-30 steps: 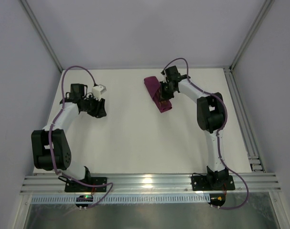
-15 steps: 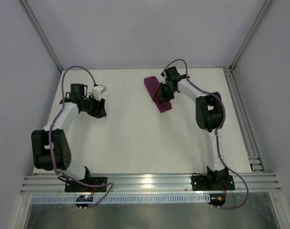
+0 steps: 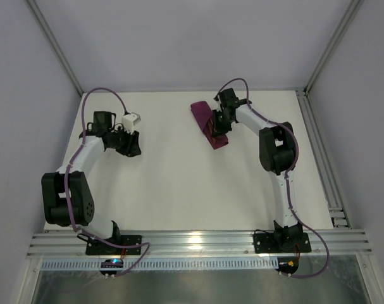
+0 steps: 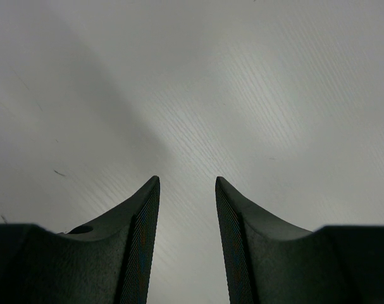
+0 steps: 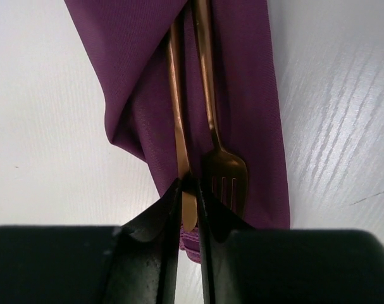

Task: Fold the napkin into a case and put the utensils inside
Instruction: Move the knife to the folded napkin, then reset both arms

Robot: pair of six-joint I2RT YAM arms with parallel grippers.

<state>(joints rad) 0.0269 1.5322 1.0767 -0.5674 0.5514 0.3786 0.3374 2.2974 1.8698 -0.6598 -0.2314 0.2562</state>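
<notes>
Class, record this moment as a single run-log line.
left end effector: open, empty | right end effector: closed on knife end | fork: tucked in case

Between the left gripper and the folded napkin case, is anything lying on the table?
No. The top view shows only bare white table between the left gripper and the case.

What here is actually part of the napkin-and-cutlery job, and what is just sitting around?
Part of the job:
- the purple napkin case
- the copper knife and fork, tucked in it
- the right pincer, fingers either side of the knife's near end

Just about:
- the left pincer, open and holding nothing, over the white table
- no other loose item shows
</notes>
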